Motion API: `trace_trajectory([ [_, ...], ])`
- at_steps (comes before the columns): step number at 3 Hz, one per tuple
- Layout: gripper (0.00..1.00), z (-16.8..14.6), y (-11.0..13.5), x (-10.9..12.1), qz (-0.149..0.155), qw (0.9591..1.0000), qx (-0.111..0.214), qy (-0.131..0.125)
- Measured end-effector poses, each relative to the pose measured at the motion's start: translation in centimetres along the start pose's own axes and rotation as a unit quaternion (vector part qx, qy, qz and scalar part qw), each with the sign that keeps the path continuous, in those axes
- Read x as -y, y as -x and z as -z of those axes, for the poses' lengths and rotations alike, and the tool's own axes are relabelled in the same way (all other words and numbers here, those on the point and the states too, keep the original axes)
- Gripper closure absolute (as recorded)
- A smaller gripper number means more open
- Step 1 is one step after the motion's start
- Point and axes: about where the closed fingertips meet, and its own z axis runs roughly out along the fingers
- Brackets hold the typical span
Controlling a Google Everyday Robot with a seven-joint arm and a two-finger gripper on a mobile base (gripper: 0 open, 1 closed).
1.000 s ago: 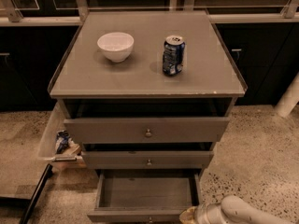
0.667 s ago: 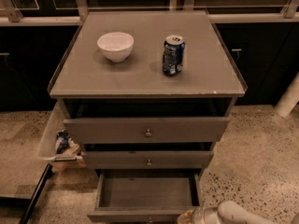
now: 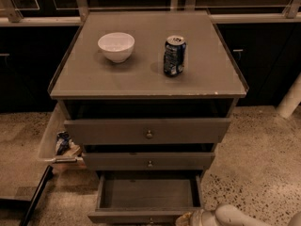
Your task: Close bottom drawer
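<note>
The grey desk [image 3: 141, 81] fills the middle of the frame, with three drawers stacked down its front. The top drawer [image 3: 117, 132] and the middle drawer [image 3: 117, 161] each stand a little way out.

The bottom drawer [image 3: 148, 194] is at the bottom centre of the frame. It is pulled well out, and its inside looks bare. It is probably a stiff wooden box and light with nothing in it, so I judge it should slide in under a steady, level push. The main risk is that it skews and binds if it is pressed near one corner. Its flat front panel [image 3: 127, 216], along the lower edge of the frame, is the best place to press, near the middle. No grasp is needed.

The gripper [image 3: 190, 218] is at the bottom edge, right of centre, close beside the right end of that panel. Its fingers are apart, but I cannot tell whether it touches the panel.
</note>
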Motion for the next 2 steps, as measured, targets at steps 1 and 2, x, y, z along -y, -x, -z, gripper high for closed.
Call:
trace_trajectory([
  [1, 0.58, 0.00, 0.00, 0.00, 0.000, 1.0000, 0.000, 0.000],
  [2, 0.35, -0.01, 0.00, -0.01, 0.000, 1.0000, 0.000, 0.000],
])
